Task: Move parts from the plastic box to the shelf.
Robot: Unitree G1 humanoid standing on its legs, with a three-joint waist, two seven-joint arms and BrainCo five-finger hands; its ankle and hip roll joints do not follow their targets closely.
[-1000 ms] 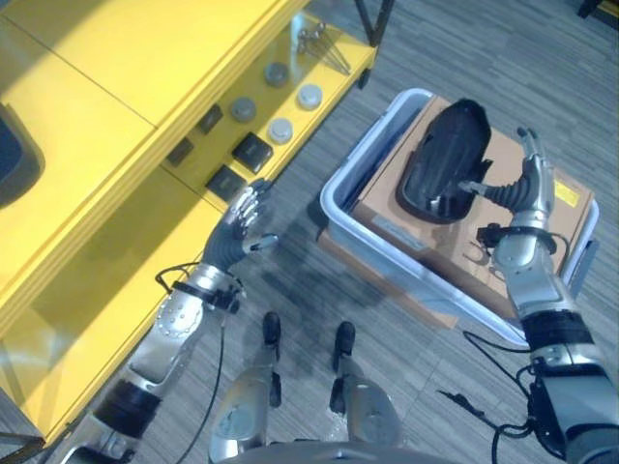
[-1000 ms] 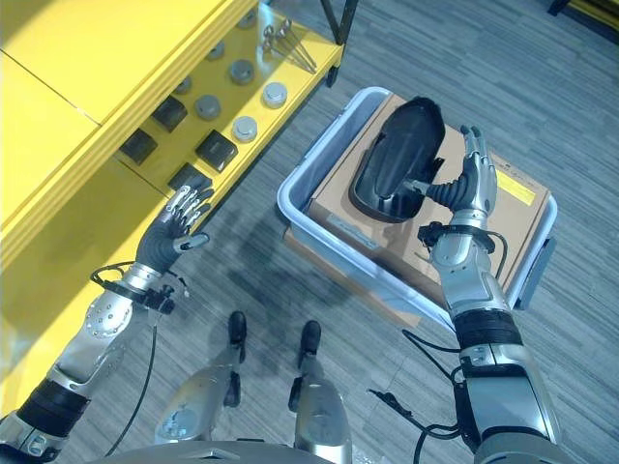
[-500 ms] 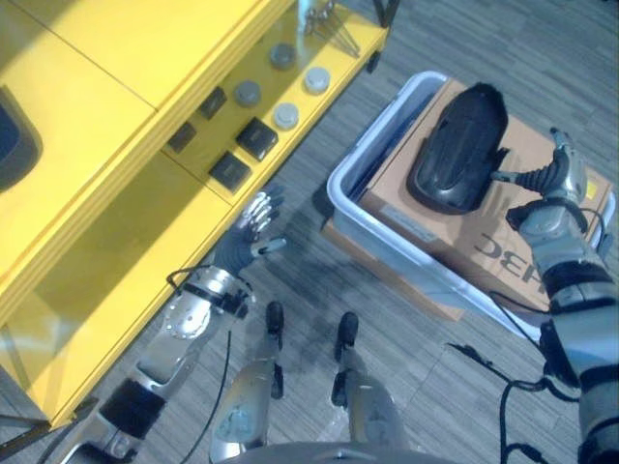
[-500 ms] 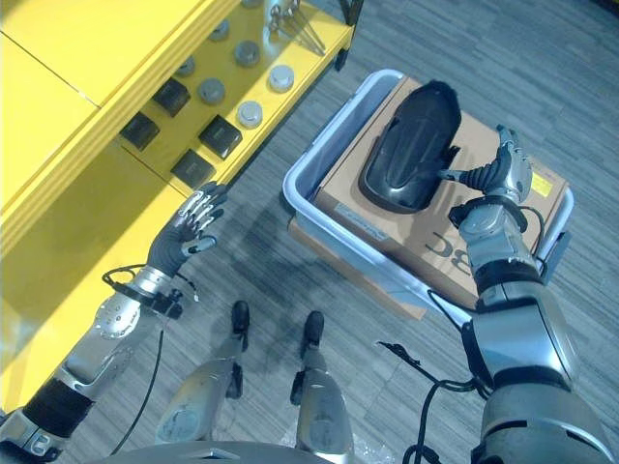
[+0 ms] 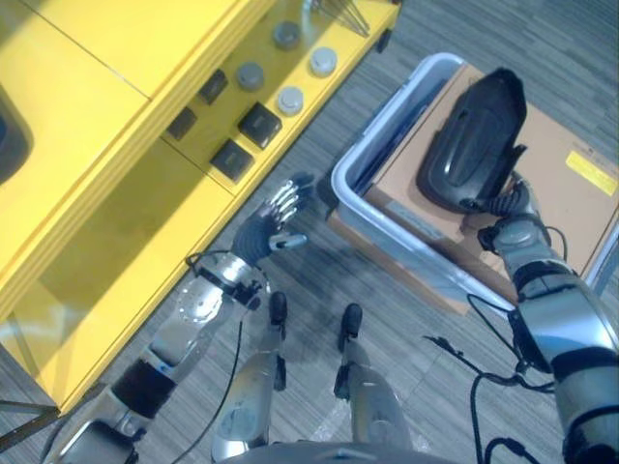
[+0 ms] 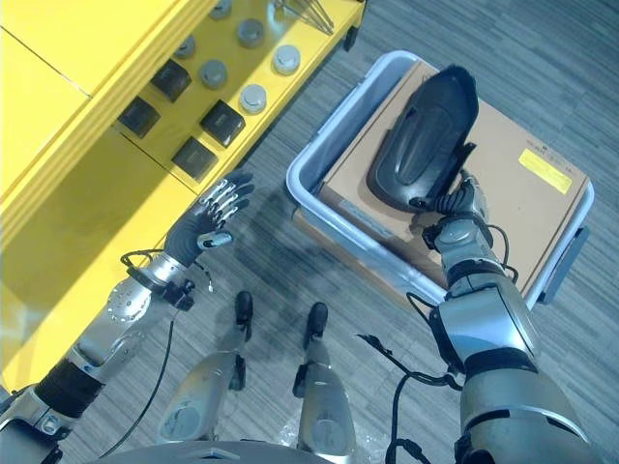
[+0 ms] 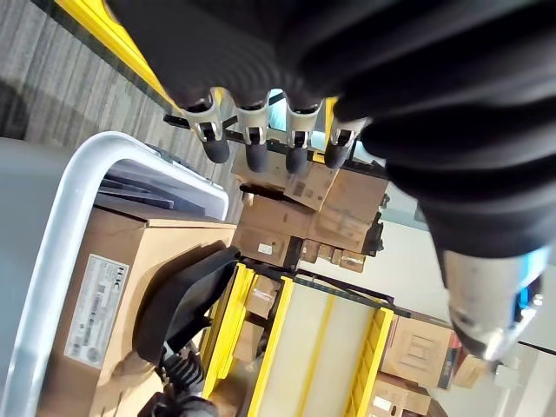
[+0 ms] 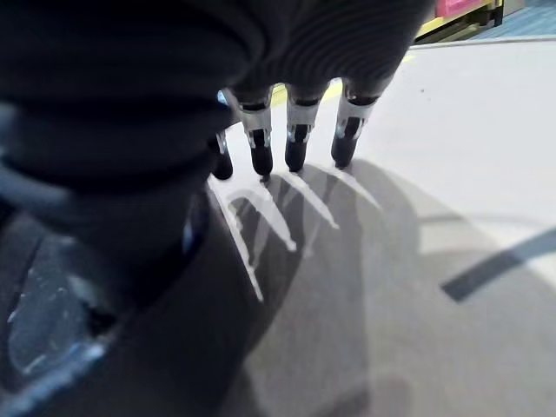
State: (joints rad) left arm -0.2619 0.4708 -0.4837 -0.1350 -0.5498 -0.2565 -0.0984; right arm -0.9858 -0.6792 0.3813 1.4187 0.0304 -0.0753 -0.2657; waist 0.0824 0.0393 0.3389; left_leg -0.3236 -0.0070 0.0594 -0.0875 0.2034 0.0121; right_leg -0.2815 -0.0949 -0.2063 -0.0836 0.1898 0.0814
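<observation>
A: Since the black moulded part (image 6: pixel 426 135) lies on the cardboard sheet (image 6: pixel 522 193) that fills the grey plastic box (image 6: pixel 309 179), toward the box's shelf-side rim, where would you take it?

B: By its broad lower end, just beside the right hand (image 6: pixel 462 208). That hand's fingers (image 8: pixel 295 139) look straight over the cardboard, holding nothing.

A: Heavy?

B: I'd guess light, stiff and smooth, so it may slip; a wrap round the rim suits better than a pinch.

A: And the left hand (image 6: pixel 208 224)?

B: Open, fingers spread, above the floor beside the yellow shelf (image 6: pixel 58 261), whose lower level carries dark blocks (image 6: pixel 221 123) and round caps (image 6: pixel 253 96).
</observation>
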